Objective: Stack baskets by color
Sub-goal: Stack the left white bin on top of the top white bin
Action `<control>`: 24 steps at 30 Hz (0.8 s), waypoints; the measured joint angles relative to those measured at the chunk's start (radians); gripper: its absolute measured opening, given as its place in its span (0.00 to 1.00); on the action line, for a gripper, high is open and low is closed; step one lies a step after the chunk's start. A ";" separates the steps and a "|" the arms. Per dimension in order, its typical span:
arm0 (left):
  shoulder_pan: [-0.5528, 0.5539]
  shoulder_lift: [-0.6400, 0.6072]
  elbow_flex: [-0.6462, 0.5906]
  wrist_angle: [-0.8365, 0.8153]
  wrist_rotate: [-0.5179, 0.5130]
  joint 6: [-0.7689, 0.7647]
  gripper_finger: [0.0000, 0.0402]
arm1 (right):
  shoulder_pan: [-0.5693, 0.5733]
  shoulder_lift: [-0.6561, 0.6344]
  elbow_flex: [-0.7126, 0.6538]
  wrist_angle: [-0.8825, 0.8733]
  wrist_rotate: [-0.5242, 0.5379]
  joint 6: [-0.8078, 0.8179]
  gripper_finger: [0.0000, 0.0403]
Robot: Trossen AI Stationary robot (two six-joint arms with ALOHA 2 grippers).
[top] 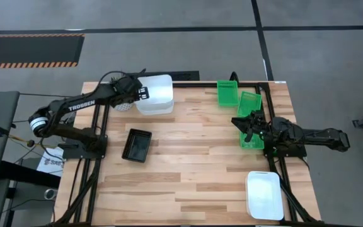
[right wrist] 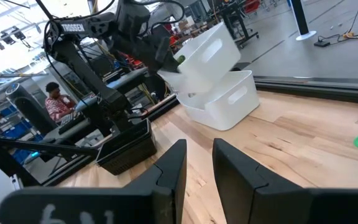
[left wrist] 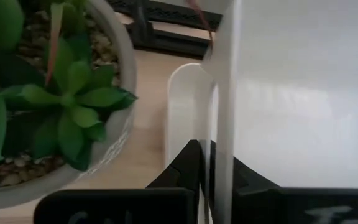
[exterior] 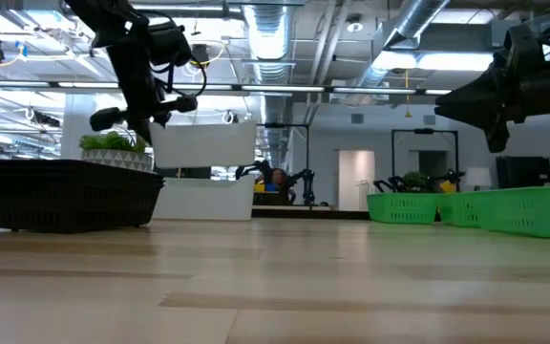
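we have the left gripper [top: 142, 93] clamped on the wall of a white basket [right wrist: 207, 53], held tilted just above a second white basket [right wrist: 225, 102] at the table's far left. the right gripper [top: 249, 123] hangs open over the green baskets [top: 239, 101].

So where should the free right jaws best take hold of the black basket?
Probably on one long wall of the black basket, coming from straight above: it lies flat, open side up, with bare wood all around, so one jaw can go inside the thin rim and one outside.
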State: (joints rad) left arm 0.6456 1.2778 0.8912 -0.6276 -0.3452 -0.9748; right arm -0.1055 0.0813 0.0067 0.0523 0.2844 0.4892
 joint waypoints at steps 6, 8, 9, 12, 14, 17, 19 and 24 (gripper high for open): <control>0.000 0.000 -0.012 -0.004 -0.032 0.000 0.00 | 0.000 0.000 0.000 0.000 0.000 0.000 0.26; 0.000 0.000 -0.012 -0.003 -0.042 0.003 0.00 | 0.000 0.000 0.000 0.000 0.000 0.000 0.26; 0.000 0.000 -0.012 -0.003 -0.044 0.003 0.00 | 0.000 0.000 0.000 0.000 0.000 0.000 0.26; 0.000 0.000 -0.012 -0.002 -0.047 0.022 0.00 | 0.000 0.000 0.000 0.000 0.000 0.000 0.26; -0.004 0.000 -0.012 -0.002 -0.050 0.024 0.00 | 0.000 0.000 0.000 0.000 0.000 0.000 0.26; -0.018 0.017 -0.012 0.000 -0.061 0.025 0.00 | 0.000 0.000 0.000 0.000 0.000 0.000 0.26; -0.026 0.035 -0.012 0.002 -0.059 0.036 0.00 | 0.000 0.000 0.000 0.000 0.000 0.000 0.26; -0.048 0.102 -0.011 0.062 -0.035 0.046 0.00 | 0.000 0.000 0.000 0.000 0.000 0.000 0.26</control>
State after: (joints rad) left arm 0.5978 1.3799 0.8799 -0.5656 -0.3798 -0.9283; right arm -0.1055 0.0813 0.0068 0.0521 0.2844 0.4889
